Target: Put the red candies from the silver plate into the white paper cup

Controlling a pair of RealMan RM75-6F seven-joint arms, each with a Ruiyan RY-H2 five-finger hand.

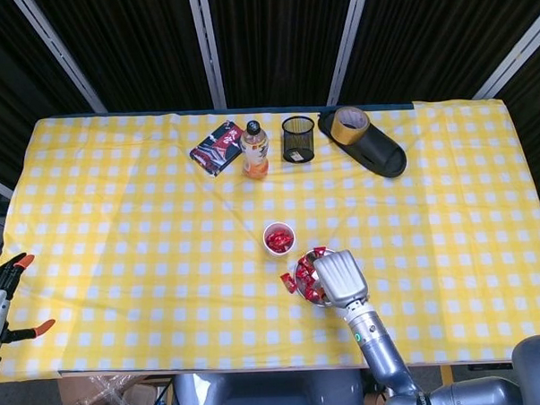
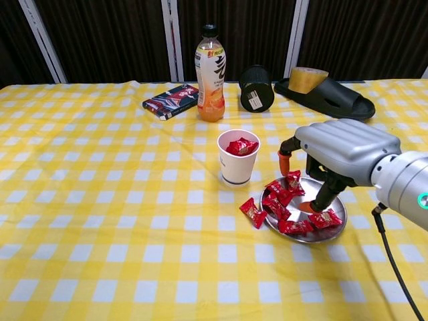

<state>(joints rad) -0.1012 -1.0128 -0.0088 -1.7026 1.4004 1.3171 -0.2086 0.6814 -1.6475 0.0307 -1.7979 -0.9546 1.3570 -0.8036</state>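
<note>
The white paper cup [image 2: 237, 160] [image 1: 279, 238] stands mid-table with red candies [image 2: 241, 146] inside. To its right lies the silver plate [image 2: 301, 239] holding several more red candies [image 2: 281, 198]; one candy [image 2: 252, 212] [image 1: 289, 282] lies on the cloth beside the plate's left rim. My right hand [image 2: 341, 150] [image 1: 339, 278] hovers low over the plate, its orange-tipped fingers [image 2: 284, 159] apart and holding nothing, one tip just above a candy [image 2: 326, 219]. In the head view this hand hides most of the plate. My left hand [image 1: 1, 299] hangs off the table's left front corner, fingers spread.
At the back stand an orange drink bottle [image 2: 210, 67], a dark snack packet [image 2: 170, 101], a black mesh pen holder [image 2: 256, 87] and a black slipper [image 2: 334, 100] with a tape roll [image 2: 306, 78] on it. Yellow checked cloth covers the table.
</note>
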